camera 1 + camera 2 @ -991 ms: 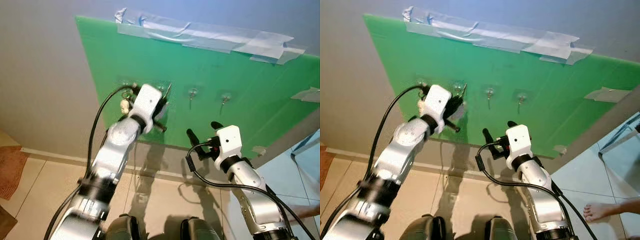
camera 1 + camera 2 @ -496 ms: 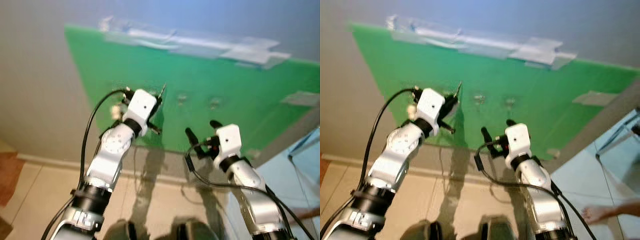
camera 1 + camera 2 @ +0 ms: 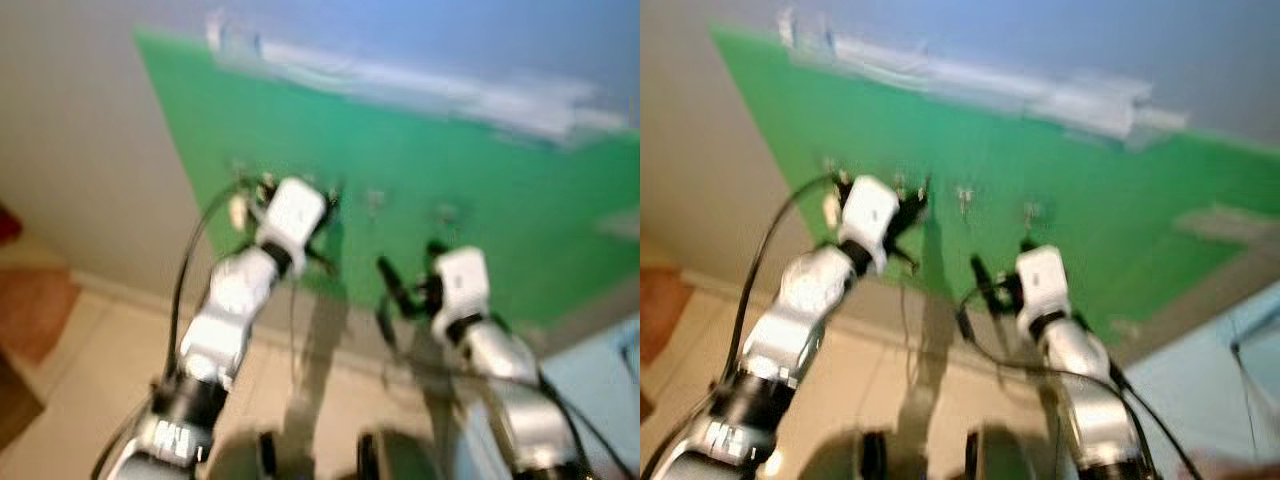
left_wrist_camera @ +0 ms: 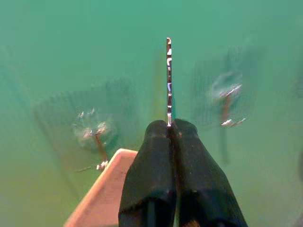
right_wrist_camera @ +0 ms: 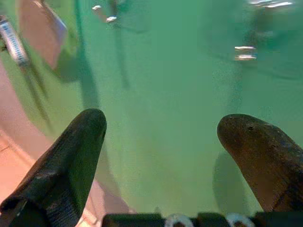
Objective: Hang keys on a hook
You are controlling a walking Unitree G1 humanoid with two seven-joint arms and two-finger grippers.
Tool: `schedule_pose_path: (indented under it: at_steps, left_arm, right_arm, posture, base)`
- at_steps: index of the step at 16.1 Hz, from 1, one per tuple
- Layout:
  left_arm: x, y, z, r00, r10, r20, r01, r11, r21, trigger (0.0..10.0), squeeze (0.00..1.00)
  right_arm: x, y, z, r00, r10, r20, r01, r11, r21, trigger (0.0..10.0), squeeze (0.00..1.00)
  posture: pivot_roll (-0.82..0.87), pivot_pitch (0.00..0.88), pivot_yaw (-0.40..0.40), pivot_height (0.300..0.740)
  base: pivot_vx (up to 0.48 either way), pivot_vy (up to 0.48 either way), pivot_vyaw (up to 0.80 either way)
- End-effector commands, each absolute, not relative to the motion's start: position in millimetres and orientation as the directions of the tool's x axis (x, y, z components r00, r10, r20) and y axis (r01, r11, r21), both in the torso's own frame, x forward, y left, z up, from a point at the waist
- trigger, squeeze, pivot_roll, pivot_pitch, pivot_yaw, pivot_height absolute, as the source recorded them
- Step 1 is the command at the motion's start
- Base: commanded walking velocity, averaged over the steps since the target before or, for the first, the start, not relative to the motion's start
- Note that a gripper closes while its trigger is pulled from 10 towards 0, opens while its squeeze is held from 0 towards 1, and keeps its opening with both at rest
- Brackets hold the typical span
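Keys: a thin key strip [image 4: 168, 80] with a dark-and-light pattern stands edge-on, pinched between the pressed-together black fingers [image 4: 147, 175] of the left end effector [image 4: 169, 126], its tip pointing at the green board [image 4: 94, 42] between two hooks. One hook [image 4: 97, 142] hangs just to one side of the strip on a clear adhesive pad, and a second hook [image 4: 227, 104] sits on the other side; the strip touches neither. A pale, tan-coloured surface [image 4: 102, 189] edges into the left wrist view beside the fingers.

In the blurred head views, the left end effector [image 3: 325, 205] is raised against the green board [image 3: 1120, 200] near the row of small hooks [image 3: 963, 197]. Strips of pale tape [image 3: 1040, 95] fix the board's upper edge to the grey wall [image 3: 80, 150]. The right end effector [image 3: 995, 275] is held lower and short of the board, below the hooks, its two black fingers [image 5: 71, 156] spread wide apart and gripping nothing, the board's green face showing between them. Beige floor tiles [image 3: 100, 340] lie below the board.
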State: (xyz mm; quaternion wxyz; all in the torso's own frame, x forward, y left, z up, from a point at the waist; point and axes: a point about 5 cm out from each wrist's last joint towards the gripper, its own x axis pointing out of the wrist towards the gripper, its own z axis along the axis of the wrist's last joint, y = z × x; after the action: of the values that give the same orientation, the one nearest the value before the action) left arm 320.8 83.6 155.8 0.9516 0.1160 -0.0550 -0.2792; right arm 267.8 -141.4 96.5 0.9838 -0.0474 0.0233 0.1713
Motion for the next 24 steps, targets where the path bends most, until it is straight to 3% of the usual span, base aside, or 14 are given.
schedule_pose_path:
  at_steps: [1, 4, 11, 14, 19, 23, 24]
  left_arm:
    - [319.5, 78.7, 163.0, 0.815, -0.576, 0.062, 0.548, 0.802, 0.239, 0.0, 0.0]
    - [323.6, 73.1, 168.6, 0.807, -0.585, 0.082, 0.557, 0.799, 0.225, 0.0, 0.0]
    - [355.3, 100.7, 169.9, 0.889, -0.449, 0.089, 0.444, 0.893, 0.076, 0.0, 0.0]
    - [368.1, 109.4, 154.8, 0.925, -0.377, 0.033, 0.377, 0.907, -0.187, 0.0, 0.0]
    - [364.7, 110.3, 128.4, 0.935, -0.35, -0.057, 0.309, 0.884, -0.349, 0.0, 0.0]
    - [361.7, 107.6, 121.8, 0.928, -0.366, -0.074, 0.32, 0.882, -0.347, 0.0, 0.0]
    - [359.4, 104.0, 123.2, 0.922, -0.38, -0.074, 0.362, 0.914, -0.18, 0.0, 0.0]
  right_arm:
    - [266.5, -139.1, 95.7, 0.938, 0.34, -0.066, -0.344, 0.936, -0.067, 10.0, 0.0]
    - [267.1, -138.5, 95.2, 0.936, 0.344, -0.068, -0.348, 0.935, -0.069, 10.0, 0.0]
    - [266.1, -138.7, 94.4, 0.933, 0.351, -0.074, -0.356, 0.931, -0.077, 10.0, 0.0]
    - [266.5, -138.9, 94.4, 0.933, 0.352, -0.078, -0.357, 0.931, -0.08, 10.0, 0.0]
    - [264.9, -140.0, 93.4, 0.934, 0.346, -0.084, -0.352, 0.932, -0.08, 10.0, 0.0]
    - [264.1, -139.8, 92.3, 0.935, 0.343, -0.088, -0.35, 0.934, -0.077, 10.0, 0.0]
    - [263.5, -139.5, 92.2, 0.936, 0.341, -0.088, -0.348, 0.934, -0.076, 10.0, 0.0]
  posture:
    - [-0.14, 0.149, -0.026, 0.71]
    - [-0.14, 0.142, -0.027, 0.71]
    - [-0.14, 0.134, -0.029, 0.71]
    - [-0.15, 0.131, -0.041, 0.71]
    - [-0.15, 0.141, -0.04, 0.71]
    - [-0.15, 0.149, -0.036, 0.71]
    - [-0.15, 0.152, -0.034, 0.71]
  base:
    - [0.0, 0.0, 0.0]
    - [0.0, 0.0, 0.0]
    - [0.0, 0.0, 0.0]
    - [0.0, 0.0, 0.0]
    - [0.0, 0.0, 0.0]
    - [0.0, 0.0, 0.0]
    - [0.0, 0.0, 0.0]
